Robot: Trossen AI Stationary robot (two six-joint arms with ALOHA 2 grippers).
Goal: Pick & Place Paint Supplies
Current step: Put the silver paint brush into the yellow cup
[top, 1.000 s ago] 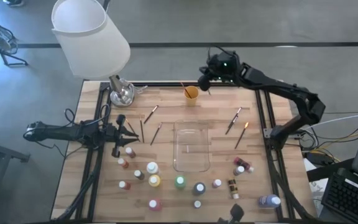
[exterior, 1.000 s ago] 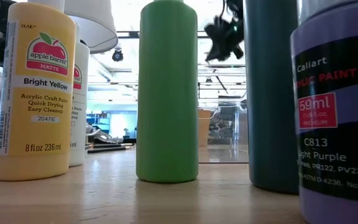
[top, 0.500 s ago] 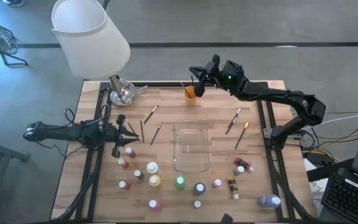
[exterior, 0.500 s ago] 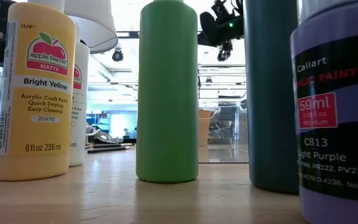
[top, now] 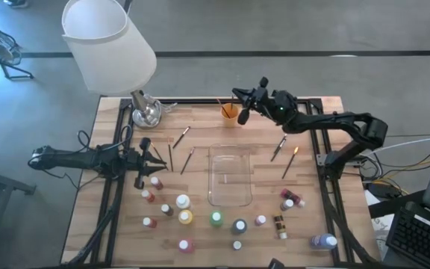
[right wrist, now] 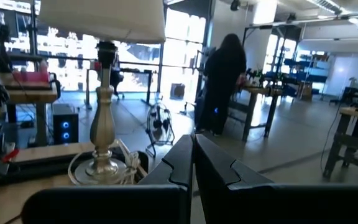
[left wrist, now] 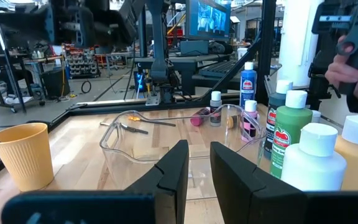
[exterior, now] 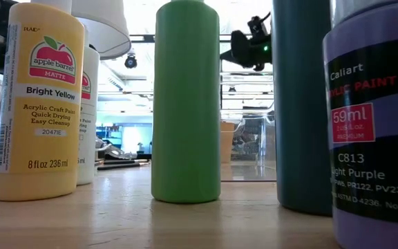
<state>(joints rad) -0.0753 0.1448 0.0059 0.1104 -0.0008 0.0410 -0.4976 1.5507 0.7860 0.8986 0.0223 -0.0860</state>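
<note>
One orange cup (top: 230, 112) (one tray (top: 230, 176))

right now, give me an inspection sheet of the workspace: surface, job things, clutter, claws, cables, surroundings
surface: wooden slat table, dark frame rails on both sides.
job's things: paint bottles cluster along the near edge, including a green bottle and a yellow bottle; loose brushes lie on the wood; one brush stands in the orange cup.
clutter: clear tray at centre, nothing seen in it; lamp at the far left corner.
claws: left claw raised beside the left bottles, slightly parted, holding nothing; right claw shut, raised by the cup.
cables: bundle off the table's right side.
surroundings: a person in dark clothes stands at a bench beyond the table.
</note>
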